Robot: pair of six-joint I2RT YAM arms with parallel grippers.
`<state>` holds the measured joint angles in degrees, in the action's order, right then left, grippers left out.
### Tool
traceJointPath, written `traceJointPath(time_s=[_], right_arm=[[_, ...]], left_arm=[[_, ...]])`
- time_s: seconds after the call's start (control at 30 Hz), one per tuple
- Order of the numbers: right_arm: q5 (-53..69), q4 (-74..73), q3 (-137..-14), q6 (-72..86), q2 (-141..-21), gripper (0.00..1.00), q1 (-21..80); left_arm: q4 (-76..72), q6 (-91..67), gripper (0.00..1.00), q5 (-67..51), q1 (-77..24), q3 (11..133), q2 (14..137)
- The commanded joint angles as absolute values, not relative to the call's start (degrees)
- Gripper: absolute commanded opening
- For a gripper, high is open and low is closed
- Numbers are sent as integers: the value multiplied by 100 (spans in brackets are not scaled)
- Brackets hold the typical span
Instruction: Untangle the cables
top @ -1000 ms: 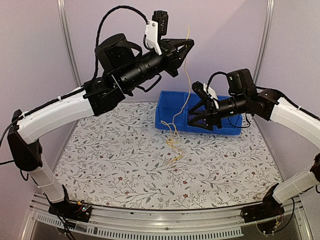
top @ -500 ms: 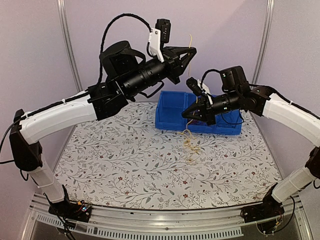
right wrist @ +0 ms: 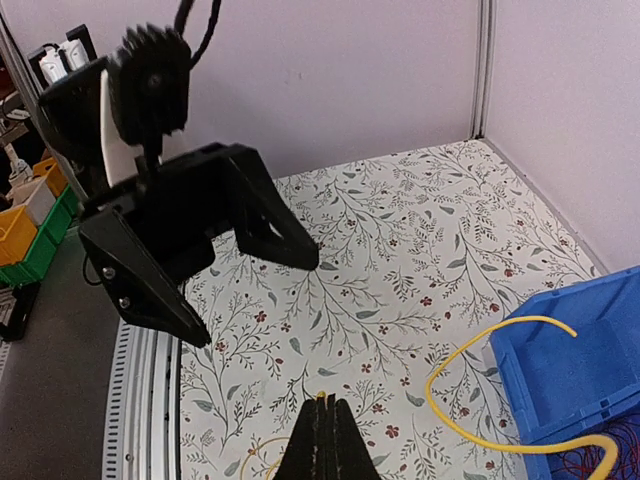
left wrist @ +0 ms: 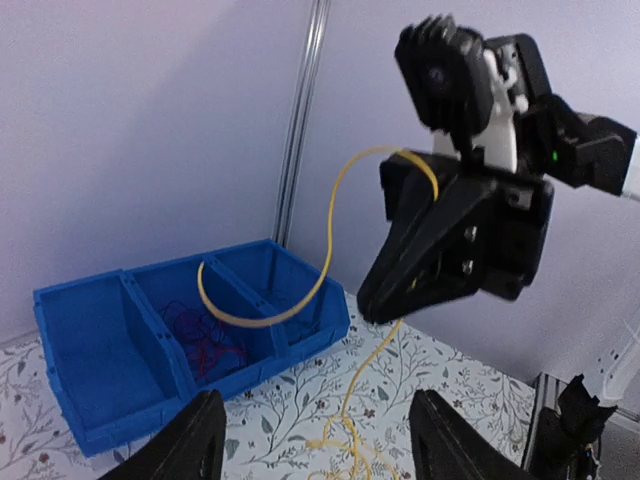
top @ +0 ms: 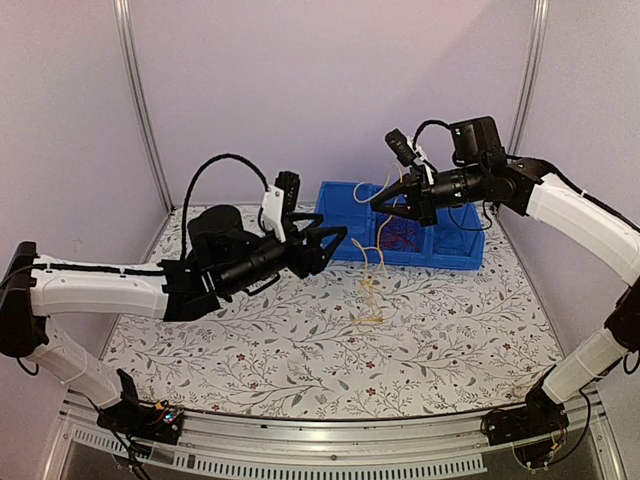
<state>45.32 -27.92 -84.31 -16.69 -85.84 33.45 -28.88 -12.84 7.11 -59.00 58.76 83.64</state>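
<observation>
A yellow cable hangs from my right gripper, which is shut on it above the front of the blue bin; its lower end lies in a tangle on the table. In the right wrist view the closed tips pinch a bit of yellow, and a loop of the yellow cable curves off to the right. Red cables lie in the bin's middle compartment. My left gripper is open and empty, over the table left of the hanging cable. In its own view, the yellow cable arcs from the right gripper.
The blue bin has three compartments and stands at the back of the flowered table. Walls with metal posts close in the back and sides. Beyond the table's front edge stand orange and green crates.
My left gripper let go of the yellow cable, opened and dropped from high up. My right gripper shut on the cable and lifted it up and back.
</observation>
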Motion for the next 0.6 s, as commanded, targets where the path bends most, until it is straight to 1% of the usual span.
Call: traceJointPath(time_s=[0.0,0.07,0.13,0.3,0.43,0.47,0.5,0.53,0.57], right_arm=[[4881,-2528,-8734,-1338,-8719,0,3262],[4874,-2500,-8776,-1289,-8768,0,3262],[4819,-2488,-8808,-1276,-8795,0,3261],[4790,-2500,-8824,-1250,-8845,0,3258],[4766,-2513,-8815,-1239,-8834,0,3256],[4764,-2514,-8820,-1244,-8827,0,3252],[4764,-2514,-8824,-1241,-8817,0,3252],[4770,-2520,-8843,-1240,-8811,0,3252],[4779,-2534,-8867,-1232,-8801,0,3252]], left_arm=[[-4502,-2484,66,537,-5850,4207,8111],[-4977,-2640,67,136,-5869,4019,8323],[-5219,-2727,67,-204,-5928,4151,8647],[-5547,-2879,68,-185,-5953,4760,9492],[-5536,-3113,67,-99,-5904,5222,9972],[-5536,-3215,66,-123,-5877,5325,10067],[-5472,-3334,61,-93,-5847,5421,10158],[-5347,-3509,54,-36,-5812,5517,10246],[-5216,-3669,45,-20,-5758,5569,10315]])
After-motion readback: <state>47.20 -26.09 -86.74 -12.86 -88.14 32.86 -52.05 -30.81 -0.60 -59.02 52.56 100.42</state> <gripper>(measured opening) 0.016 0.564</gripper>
